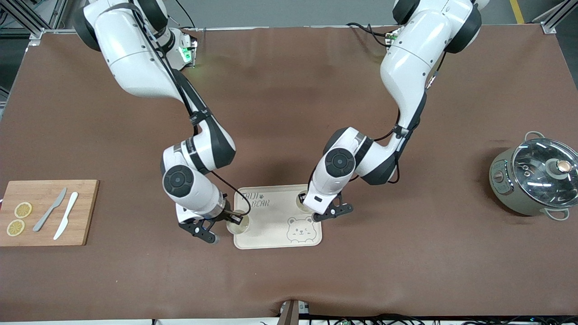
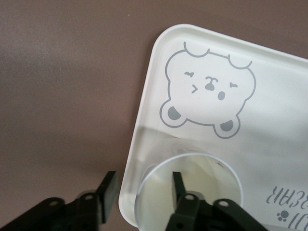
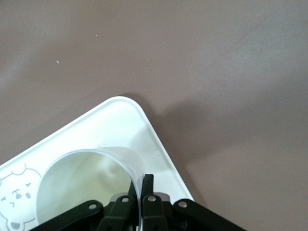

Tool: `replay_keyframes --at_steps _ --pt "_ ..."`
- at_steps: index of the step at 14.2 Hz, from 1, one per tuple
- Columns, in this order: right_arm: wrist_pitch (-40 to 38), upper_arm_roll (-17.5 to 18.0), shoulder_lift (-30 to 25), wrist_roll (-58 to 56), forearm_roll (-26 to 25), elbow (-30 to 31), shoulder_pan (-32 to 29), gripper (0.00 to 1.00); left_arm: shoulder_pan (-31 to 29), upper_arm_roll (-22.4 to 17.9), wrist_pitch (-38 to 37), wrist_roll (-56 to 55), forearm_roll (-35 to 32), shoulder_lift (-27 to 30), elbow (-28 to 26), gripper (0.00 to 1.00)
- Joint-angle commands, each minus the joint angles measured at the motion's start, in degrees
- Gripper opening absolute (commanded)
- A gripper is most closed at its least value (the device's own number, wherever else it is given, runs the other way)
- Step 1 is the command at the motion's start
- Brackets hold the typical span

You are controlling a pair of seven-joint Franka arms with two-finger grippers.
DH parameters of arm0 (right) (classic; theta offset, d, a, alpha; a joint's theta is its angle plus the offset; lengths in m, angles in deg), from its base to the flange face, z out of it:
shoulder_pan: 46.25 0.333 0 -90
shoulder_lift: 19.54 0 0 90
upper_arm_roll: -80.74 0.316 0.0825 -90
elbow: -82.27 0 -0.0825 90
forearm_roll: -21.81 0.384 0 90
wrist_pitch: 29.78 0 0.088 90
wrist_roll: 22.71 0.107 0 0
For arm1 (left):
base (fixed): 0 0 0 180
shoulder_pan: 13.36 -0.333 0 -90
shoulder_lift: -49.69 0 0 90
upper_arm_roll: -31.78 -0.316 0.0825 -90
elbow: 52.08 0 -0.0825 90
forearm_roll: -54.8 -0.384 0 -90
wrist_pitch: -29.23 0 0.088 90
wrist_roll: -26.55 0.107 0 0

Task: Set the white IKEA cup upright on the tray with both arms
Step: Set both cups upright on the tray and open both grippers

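Note:
The cream tray [image 1: 275, 225] with the bear face lies mid-table. Two white cups are mouth-up, one held in the air over the tray's edge and one standing on the tray. One cup [image 1: 239, 224] is at the tray corner toward the right arm's end, nearer the front camera. My right gripper [image 1: 233, 219] is shut on its rim, one finger inside and one outside, as the right wrist view shows (gripper [image 3: 141, 185], cup [image 3: 82, 178], tray [image 3: 120, 120]). The other cup [image 1: 301, 199] stands at the tray edge toward the left arm's end. My left gripper [image 1: 309, 205] is open around its wall (gripper [image 2: 143, 188], cup [image 2: 202, 178], tray [image 2: 269, 96]).
A wooden cutting board [image 1: 83, 212] with two lemon slices [image 1: 19, 218] and two knives [image 1: 58, 215] lies at the right arm's end. A grey-green pot with a glass lid [image 1: 535, 178] stands at the left arm's end.

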Motion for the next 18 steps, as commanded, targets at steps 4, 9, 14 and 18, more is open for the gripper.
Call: replay_keyframes --at_steps 4,9,14,18 --pt "3.19 -0.54 2.38 2.37 -1.52 -0.42 1.46 0.00 0.03 -1.52 -5.53 1.31 0.42 2.00 0.74 1.00" --pt "4.42 -0.54 3.17 3.51 -1.61 -0.42 1.99 0.00 -0.50 -1.87 -12.91 2.63 0.42 6.65 0.74 1.00" --pt "4.24 -0.54 2.82 3.34 -2.66 -0.51 1.81 1.00 -3.47 -2.22 -17.05 6.30 0.07 14.20 0.21 1.00" --pt "1.97 -0.46 0.37 1.33 -2.75 -0.68 0.76 1.00 -8.31 -2.31 -25.12 11.33 0.06 19.65 -0.32 1.00"
